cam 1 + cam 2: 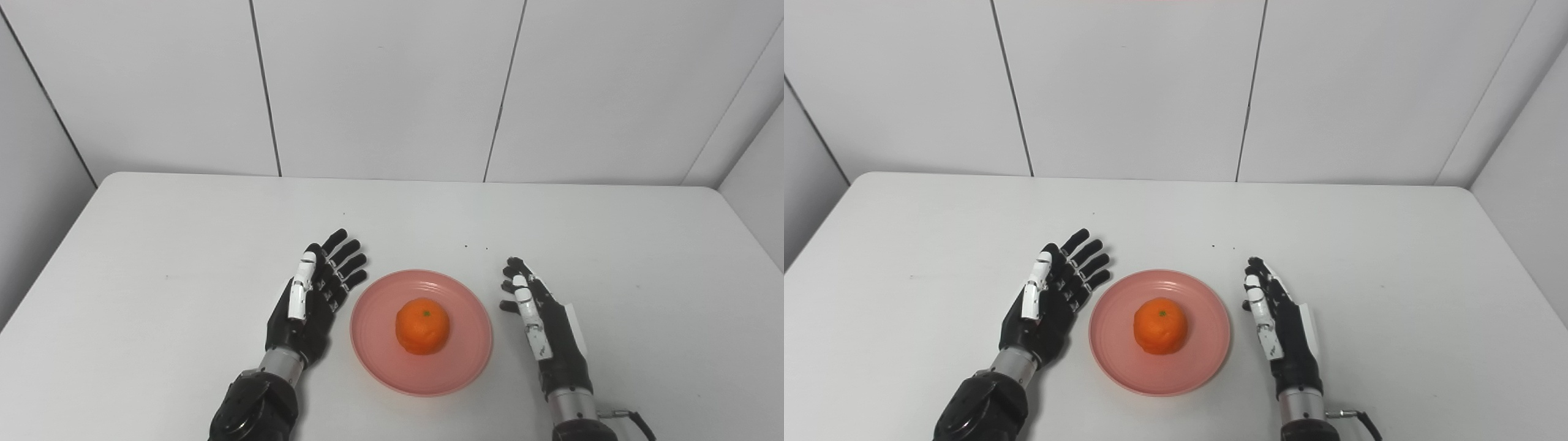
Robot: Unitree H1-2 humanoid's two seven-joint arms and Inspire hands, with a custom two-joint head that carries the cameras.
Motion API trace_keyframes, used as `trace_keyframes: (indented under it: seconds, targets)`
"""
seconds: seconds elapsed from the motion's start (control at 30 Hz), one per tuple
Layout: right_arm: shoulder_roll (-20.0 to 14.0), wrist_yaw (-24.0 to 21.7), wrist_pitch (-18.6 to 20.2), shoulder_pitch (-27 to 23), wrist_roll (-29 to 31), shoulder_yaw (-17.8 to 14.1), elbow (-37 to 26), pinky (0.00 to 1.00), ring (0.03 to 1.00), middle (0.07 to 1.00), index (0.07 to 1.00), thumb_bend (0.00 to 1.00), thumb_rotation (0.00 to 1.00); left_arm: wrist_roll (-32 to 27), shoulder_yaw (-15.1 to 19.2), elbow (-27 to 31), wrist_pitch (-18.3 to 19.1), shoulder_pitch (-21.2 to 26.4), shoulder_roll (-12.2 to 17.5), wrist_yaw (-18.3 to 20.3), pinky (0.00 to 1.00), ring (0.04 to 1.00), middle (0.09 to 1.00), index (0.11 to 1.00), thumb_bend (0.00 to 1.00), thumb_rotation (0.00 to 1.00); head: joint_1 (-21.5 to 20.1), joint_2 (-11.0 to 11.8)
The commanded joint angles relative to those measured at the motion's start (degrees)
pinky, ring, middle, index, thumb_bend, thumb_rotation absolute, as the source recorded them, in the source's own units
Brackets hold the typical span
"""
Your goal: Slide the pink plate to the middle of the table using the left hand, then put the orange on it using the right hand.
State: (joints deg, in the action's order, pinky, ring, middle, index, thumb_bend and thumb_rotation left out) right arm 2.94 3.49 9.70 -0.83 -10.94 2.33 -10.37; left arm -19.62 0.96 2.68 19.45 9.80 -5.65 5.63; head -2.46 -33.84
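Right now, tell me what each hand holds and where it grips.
Nothing. The left hand and right hand are open beside the pink plate; the orange sits on it.

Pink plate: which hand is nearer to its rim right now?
Left. The left hand lies open just beside the pink plate at its left rim, nearly touching. The right hand is open too, a clear gap off the right rim. The orange sits on the plate.

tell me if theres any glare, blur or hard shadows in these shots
Left eye view: even, soft light, only a faint shadow under the orange on the plate; both hands sharp. Right eye view: the same flat light, no glare on the table, and a faint pink tint at the top edge.
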Motion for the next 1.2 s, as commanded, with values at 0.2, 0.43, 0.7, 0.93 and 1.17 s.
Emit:
trace_keyframes:
  seconds: [0.2, 0.43, 0.7, 0.93, 1.17]
  targets:
    - [0.6, 0.9, -0.8, -0.4, 0.4, -0.2, 0.2, 0.81, 0.841, 0.865, 0.866, 0.23, 1.0, 2.7, -0.8, -0.9, -1.4, -1.7, 0.9, -0.2, 0.89, 0.882, 0.892, 0.882, 0.36, 1.0, 0.1, 0.0]
    - [0.6, 0.6, -2.3, -0.4, 2.1, -0.7, 1.0, 0.87, 0.89, 0.916, 0.913, 0.27, 1.0, 5.9, -3.3, -0.4, -5.3, -2.4, 2.6, 1.4, 1.0, 0.989, 0.993, 0.989, 0.37, 1.0, 0.2, 0.1]
    - [0.4, -0.8, -5.3, -0.3, 7.2, -1.4, 1.5, 1.0, 0.996, 0.997, 0.997, 0.28, 1.0, 10.5, -5.1, 1.8, -9.8, -4.1, 2.9, 1.1, 1.0, 1.0, 1.0, 1.0, 0.41, 0.99, 0.4, 0.1]
    - [0.2, -0.7, -4.2, -0.2, 7.8, -1.2, 0.6, 1.0, 1.0, 1.0, 1.0, 0.22, 1.0, 12.2, -5.9, 3.3, -10.6, -5.5, 2.5, 0.5, 1.0, 1.0, 1.0, 1.0, 0.4, 0.99, 0.5, 0.1]
    - [0.7, -0.3, -3.1, -0.1, 8.4, -1.4, -0.1, 1.0, 1.0, 1.0, 1.0, 0.21, 1.0, 13.7, -6.5, 3.6, -11.2, -6.2, 2.2, -0.1, 1.0, 1.0, 1.0, 1.0, 0.39, 1.0, 0.5, -0.2]
